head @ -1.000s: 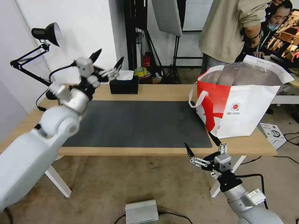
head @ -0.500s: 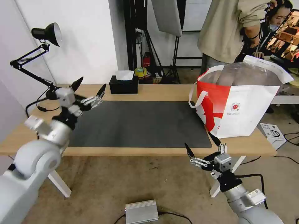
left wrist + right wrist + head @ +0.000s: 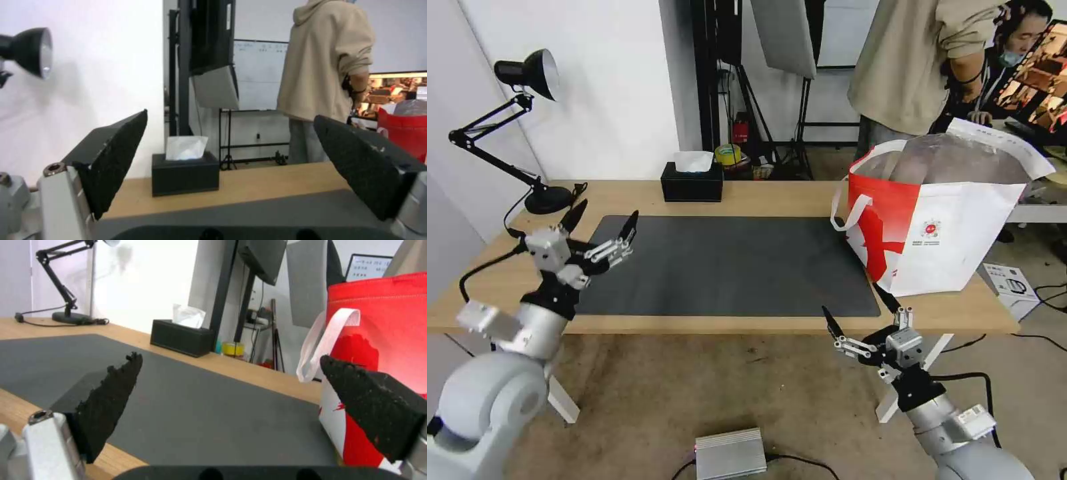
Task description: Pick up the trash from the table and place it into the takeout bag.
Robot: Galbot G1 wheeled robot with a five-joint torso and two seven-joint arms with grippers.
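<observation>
Two arms flanked a long light-wood bench (image 3: 774, 199) on white legs, most of its top covered by a dark grey mat (image 3: 720, 267). At the bench's right end stood the takeout bag (image 3: 940, 223), boxy, red and white, with silver lining showing at its open mouth and a white strap handle (image 3: 846, 215) looping off its left side; its base sat partly on the mat's right edge and partly on bare wood. No trash could be seen on the bench top (whether any lay inside the bag could not be told).

At the left, the left gripper (image 3: 602, 225) hung well above the bench's left end, its black fingers (image 3: 116, 156) spread wide with nothing between them; the left wrist view looked through that gap along the bench. At the right, the right gripper (image 3: 859, 308) sat low in front of the bench's near edge, below the bag, its fingers (image 3: 110, 400) likewise wide apart and holding nothing.

A black desk lamp (image 3: 527, 73) stood with its base on the far-left corner of the bench. A black tissue box (image 3: 692, 183) with a white tissue sticking up rested on the far edge, well apart from the bag. On the floor near the robot lay a small silver box (image 3: 730, 453).
</observation>
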